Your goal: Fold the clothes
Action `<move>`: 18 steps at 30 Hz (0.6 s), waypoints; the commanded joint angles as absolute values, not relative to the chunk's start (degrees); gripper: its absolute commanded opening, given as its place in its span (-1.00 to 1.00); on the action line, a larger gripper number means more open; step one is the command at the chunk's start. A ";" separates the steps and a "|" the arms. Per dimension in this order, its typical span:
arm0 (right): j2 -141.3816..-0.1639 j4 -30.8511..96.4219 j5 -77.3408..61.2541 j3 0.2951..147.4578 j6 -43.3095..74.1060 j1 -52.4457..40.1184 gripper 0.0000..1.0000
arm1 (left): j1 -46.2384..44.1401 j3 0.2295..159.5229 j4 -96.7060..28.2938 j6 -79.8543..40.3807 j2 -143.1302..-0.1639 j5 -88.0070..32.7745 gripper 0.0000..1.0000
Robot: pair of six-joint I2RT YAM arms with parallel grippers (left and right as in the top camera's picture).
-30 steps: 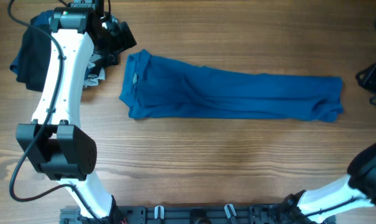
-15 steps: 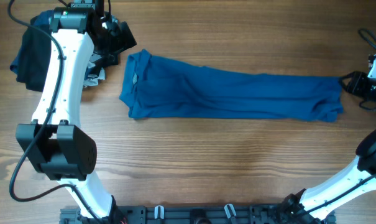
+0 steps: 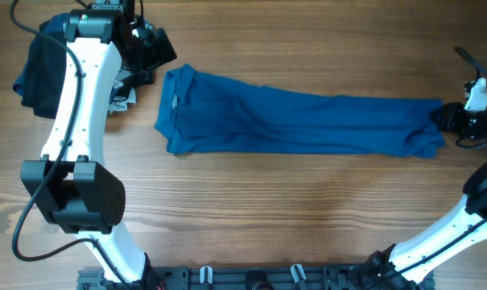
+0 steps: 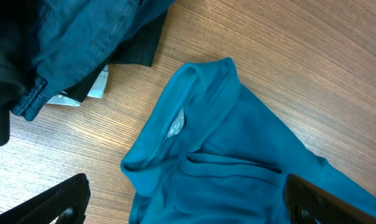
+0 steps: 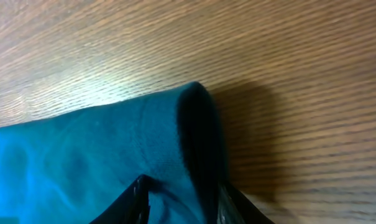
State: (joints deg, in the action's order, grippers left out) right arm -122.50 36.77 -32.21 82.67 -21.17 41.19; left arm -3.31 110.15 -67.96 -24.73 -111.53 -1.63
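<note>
The clothes are led by a medium-blue polo shirt (image 3: 299,122), lying as a long folded strip across the table with its collar (image 4: 175,118) at the left end. My left gripper (image 4: 188,202) hovers open over the collar end, its fingers wide on either side of the fabric. My right gripper (image 3: 446,118) is at the strip's right end. In the right wrist view its fingertips (image 5: 140,190) are closing around the raised hem of the shirt (image 5: 113,149), and the fabric creases at the left one. Black and dark blue garments (image 3: 35,68) lie heaped at the back left.
The dark pile (image 4: 63,37) lies just beyond the collar, with a small pale label or wrapper (image 4: 99,87) poking out beneath it. The left arm (image 3: 78,121) stretches along the table's left side. Bare wood (image 3: 291,201) lies in front of the shirt.
My right gripper has travelled left from the table's right edge to the shirt's right end and narrowed its jaws around the hem. The left arm and the shirt have not moved.
</note>
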 commanded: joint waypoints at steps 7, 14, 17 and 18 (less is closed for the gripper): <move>-123.04 36.95 -42.11 84.62 -20.36 41.04 -0.92 | -3.25 109.84 -67.99 -24.88 -111.59 -2.50 1.00; -122.98 35.83 -50.35 89.89 -16.88 40.88 -0.91 | -3.25 109.84 -67.99 -24.88 -111.59 -2.50 1.00; -123.00 32.21 -50.11 90.37 -15.94 40.56 -0.91 | -3.25 109.84 -67.99 -24.91 -111.59 -2.50 1.00; -123.04 31.51 -49.43 90.37 -16.05 40.42 -0.91 | -3.25 109.84 -67.99 -24.91 -111.59 -2.50 0.99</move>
